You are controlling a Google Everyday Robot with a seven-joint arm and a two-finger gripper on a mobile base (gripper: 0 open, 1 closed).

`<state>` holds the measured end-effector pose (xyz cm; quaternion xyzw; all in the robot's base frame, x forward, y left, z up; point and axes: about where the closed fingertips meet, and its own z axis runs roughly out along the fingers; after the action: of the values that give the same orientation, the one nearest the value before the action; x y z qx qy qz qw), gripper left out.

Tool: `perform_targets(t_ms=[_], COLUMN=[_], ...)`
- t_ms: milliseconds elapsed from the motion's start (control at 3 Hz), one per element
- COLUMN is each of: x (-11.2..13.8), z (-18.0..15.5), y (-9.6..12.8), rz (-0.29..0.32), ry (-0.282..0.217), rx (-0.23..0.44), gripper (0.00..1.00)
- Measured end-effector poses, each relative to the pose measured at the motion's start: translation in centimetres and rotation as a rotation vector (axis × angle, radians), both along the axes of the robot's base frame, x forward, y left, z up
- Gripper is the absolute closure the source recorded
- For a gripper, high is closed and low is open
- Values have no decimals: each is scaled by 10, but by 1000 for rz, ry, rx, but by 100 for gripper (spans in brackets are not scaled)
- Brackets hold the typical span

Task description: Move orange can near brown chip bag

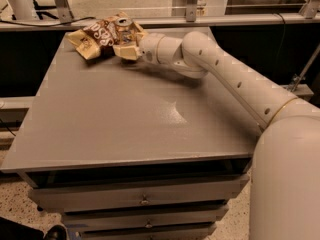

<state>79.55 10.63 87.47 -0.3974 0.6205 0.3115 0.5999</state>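
The orange can (123, 30) stands upright at the far left of the grey table (135, 114), its silver top showing. My gripper (126, 39) is opening around the orange can, with cream fingers on either side of it. The brown chip bag (98, 35) lies crinkled just left of the can, touching or nearly touching it, with yellow-cream ends and pale lettering. My white arm (220, 74) reaches in from the right across the table's far edge.
A metal rail and glass partition (190, 14) run behind the table's far edge. Drawers (145, 199) sit under the tabletop at the front. The arm's wide base (287, 174) fills the right foreground.
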Motion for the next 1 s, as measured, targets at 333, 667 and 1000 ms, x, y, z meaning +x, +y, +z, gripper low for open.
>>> perform_targets(t_ms=[333,667,1000], x=[0,0,-4], z=[-9,-13,-14], y=[0,2,4], rz=[16,28,43], ry=[38,58,68], rx=[-12,-17,-11], gripper=[59,35,12])
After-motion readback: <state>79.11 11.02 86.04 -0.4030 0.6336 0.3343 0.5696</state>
